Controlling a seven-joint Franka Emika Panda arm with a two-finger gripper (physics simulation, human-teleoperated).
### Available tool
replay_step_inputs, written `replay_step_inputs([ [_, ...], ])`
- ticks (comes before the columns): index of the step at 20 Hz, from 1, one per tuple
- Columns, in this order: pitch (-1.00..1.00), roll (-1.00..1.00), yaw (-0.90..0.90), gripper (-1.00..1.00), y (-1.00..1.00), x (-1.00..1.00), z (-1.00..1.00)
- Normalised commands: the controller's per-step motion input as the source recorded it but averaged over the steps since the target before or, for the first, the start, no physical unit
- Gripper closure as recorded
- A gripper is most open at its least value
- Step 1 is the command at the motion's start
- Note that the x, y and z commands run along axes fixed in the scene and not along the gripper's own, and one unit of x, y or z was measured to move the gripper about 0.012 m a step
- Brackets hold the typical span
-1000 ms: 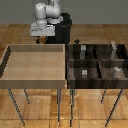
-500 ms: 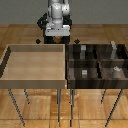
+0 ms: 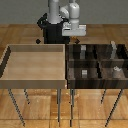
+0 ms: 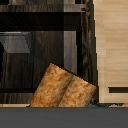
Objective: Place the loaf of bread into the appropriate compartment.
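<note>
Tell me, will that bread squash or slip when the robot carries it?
The bread looks blocky with flat faces, so it probably won't roll. Its crust looks rough, which should resist slipping. It is tilted in the wrist view, so it might shift or land crooked when dropped. Softness cannot be judged from these renders.

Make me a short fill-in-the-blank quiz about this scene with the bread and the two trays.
1. In the wrist view, the loaf of bread is golden-____ in colour.
2. In the exterior view, the light wooden tray stands on the exterior view's ____ side.
3. The dark tray is split by walls into several ____.
4. In the exterior view, the arm hangs above the ____ tray.

Missing words: brown; left; compartments; dark
</note>
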Motion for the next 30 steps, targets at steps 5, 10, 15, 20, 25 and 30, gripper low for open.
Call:
replay_step_inputs([
  [5,0.0,0.0,0.0,1.0,0.6,0.4,0.0],
  [10,0.0,0.0,0.0,1.0,0.0,1.0,0.0],
  [15,0.0,0.0,0.0,1.0,0.0,1.0,0.0],
  [20,0.0,0.0,0.0,1.0,0.0,1.0,0.0],
  [25,0.0,0.0,0.0,1.0,0.0,1.0,0.0],
  [30,0.0,0.0,0.0,-1.0,0.0,0.6,0.0],
])
